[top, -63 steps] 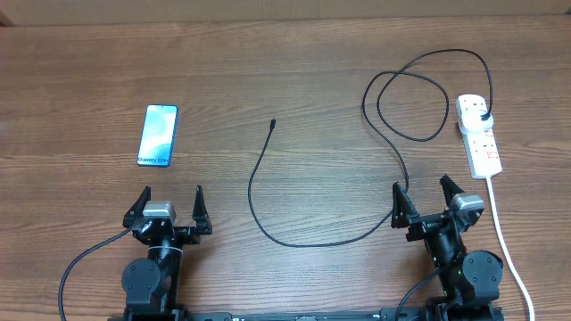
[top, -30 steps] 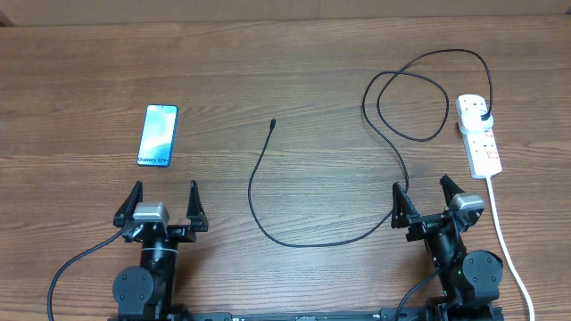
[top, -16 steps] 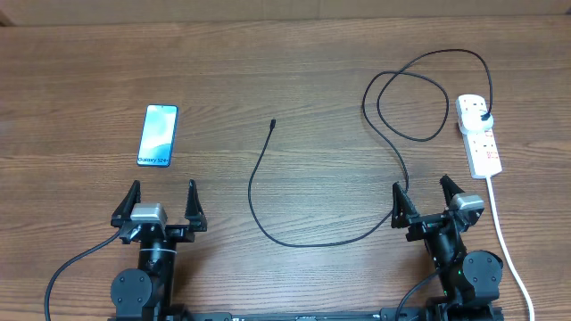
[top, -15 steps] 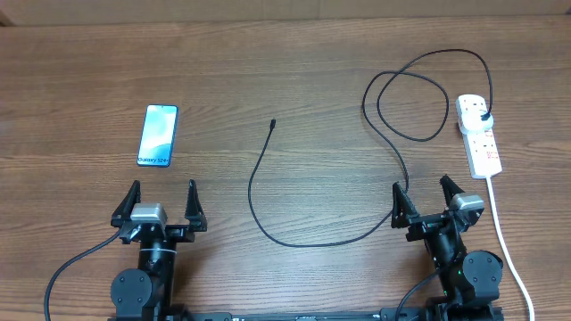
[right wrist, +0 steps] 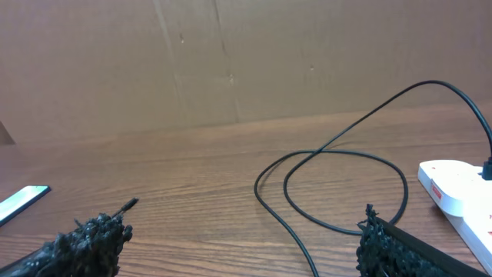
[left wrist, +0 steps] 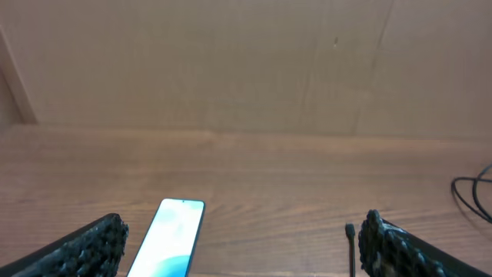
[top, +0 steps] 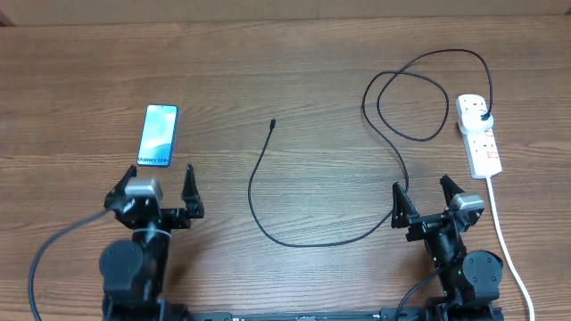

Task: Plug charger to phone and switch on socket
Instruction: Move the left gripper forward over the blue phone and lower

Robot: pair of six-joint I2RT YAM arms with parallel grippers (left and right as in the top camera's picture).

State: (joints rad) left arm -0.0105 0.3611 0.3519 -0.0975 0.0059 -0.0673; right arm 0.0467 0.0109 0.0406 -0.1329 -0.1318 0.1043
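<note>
The phone (top: 158, 135) lies flat on the wooden table at the left, screen up; it also shows in the left wrist view (left wrist: 171, 242) and at the left edge of the right wrist view (right wrist: 21, 202). The black charger cable (top: 259, 205) curves across the middle, its connector tip (top: 273, 123) lying loose, its black plug (top: 484, 118) seated in the white socket strip (top: 479, 135) at the right. My left gripper (top: 152, 189) is open and empty just below the phone. My right gripper (top: 425, 196) is open and empty, with the cable passing by its left finger.
The socket's thick white cord (top: 501, 232) runs down the right side past my right arm. The cable makes a loop (top: 412, 105) left of the socket. A brown cardboard wall (left wrist: 246, 61) stands behind the table.
My left arm has moved up the table toward the phone, gripper still open. The right arm, cable, phone and socket have not moved.
</note>
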